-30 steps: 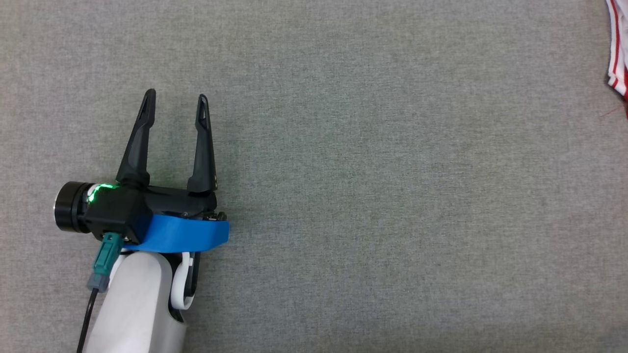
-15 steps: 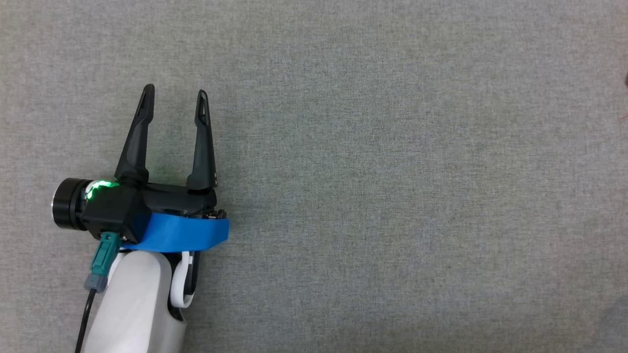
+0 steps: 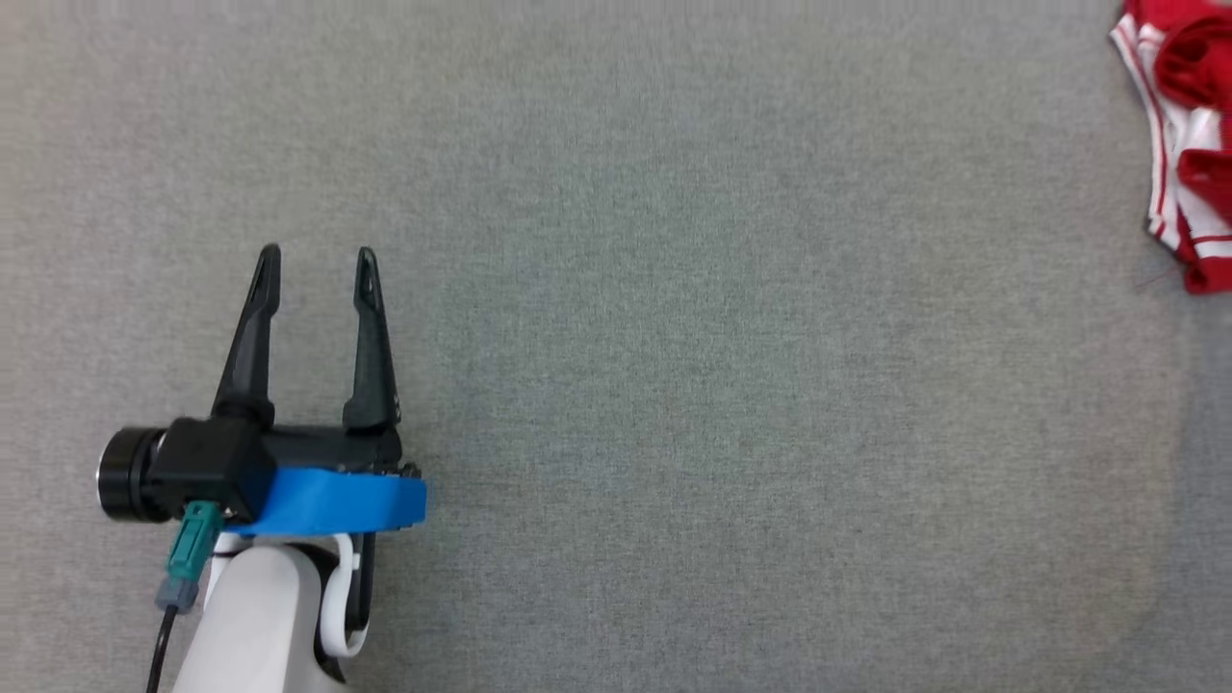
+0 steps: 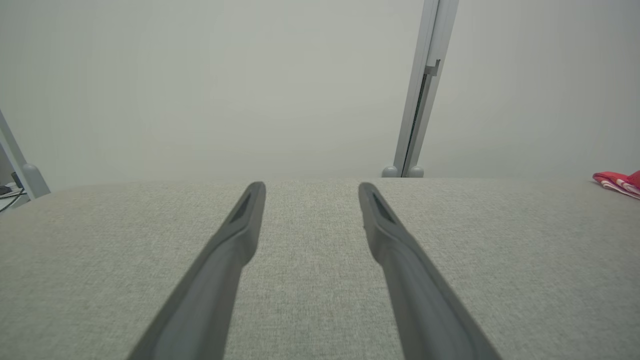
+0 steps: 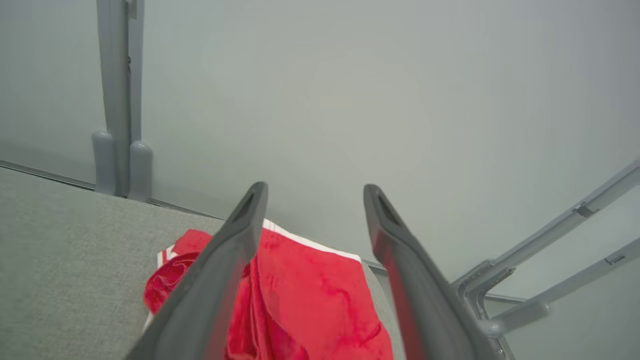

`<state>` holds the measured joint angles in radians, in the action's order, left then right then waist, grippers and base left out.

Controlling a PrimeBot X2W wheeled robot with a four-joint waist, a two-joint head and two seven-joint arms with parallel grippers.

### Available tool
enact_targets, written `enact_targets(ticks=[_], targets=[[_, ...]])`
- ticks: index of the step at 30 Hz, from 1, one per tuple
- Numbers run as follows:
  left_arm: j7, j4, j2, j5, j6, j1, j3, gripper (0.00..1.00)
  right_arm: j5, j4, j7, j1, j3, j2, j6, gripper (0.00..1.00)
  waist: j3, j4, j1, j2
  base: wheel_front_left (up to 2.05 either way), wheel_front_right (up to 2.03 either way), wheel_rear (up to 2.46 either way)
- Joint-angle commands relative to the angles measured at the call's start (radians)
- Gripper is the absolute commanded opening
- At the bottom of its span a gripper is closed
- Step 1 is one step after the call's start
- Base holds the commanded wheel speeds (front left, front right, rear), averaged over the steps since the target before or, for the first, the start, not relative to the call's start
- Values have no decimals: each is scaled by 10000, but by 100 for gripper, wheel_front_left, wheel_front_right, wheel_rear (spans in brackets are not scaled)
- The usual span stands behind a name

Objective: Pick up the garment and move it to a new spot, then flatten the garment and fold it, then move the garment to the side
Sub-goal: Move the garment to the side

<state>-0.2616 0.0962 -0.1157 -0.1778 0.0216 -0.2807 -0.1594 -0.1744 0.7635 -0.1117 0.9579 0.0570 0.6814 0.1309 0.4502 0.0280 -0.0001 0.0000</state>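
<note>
Desk: grey woven cloth cover, flat, taking up nearly the whole head view.

Garment: red with white trim and thin stripes, bunched in loose folds. Lies at the far right edge of the desk, partly cut off by the edge of the head view. From the right wrist it sits close to the desk's back edge, near the corner.

Left gripper: lower left of the head view, fingers spread, nothing between them, well apart from the garment. Blue tape wraps the wrist; a teal plug with a dark cable hangs at its side. Pale forearm below.

Right gripper: fingers spread wide, hanging above the garment, which shows between and beneath them. Not pinching the cloth; I cannot tell whether the left finger brushes it.

Room: plain pale wall behind the desk. A grey upright post stands at the back edge on two rounded feet. Slanted grey metal bars stand off the desk's right end.
</note>
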Motion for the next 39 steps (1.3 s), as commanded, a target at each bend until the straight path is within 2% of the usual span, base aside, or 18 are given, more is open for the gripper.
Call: enact_targets(ticks=[1,7,19,39], targets=[[-41,19,-47,-72,61,202,91,100,-70,-119,-153,-255,20,-203,-2,100,-338,-184,1,0,0,0,0],[-42,77,-112,-146,110,890,249,100,-263,-874,-677,-1241,293,-1220,-2,100,-1343,-225,1,0,0,0,0],[-43,252,-161,-323,226,2014,379,100,-731,-2417,-904,-3683,490,-3033,0,100,-2848,-491,1,0,0,0,0],[108,599,-314,-501,211,2496,200,100,-31,-5657,-196,-8524,-1144,-5706,0,100,-3785,-626,1,0,0,0,0]])
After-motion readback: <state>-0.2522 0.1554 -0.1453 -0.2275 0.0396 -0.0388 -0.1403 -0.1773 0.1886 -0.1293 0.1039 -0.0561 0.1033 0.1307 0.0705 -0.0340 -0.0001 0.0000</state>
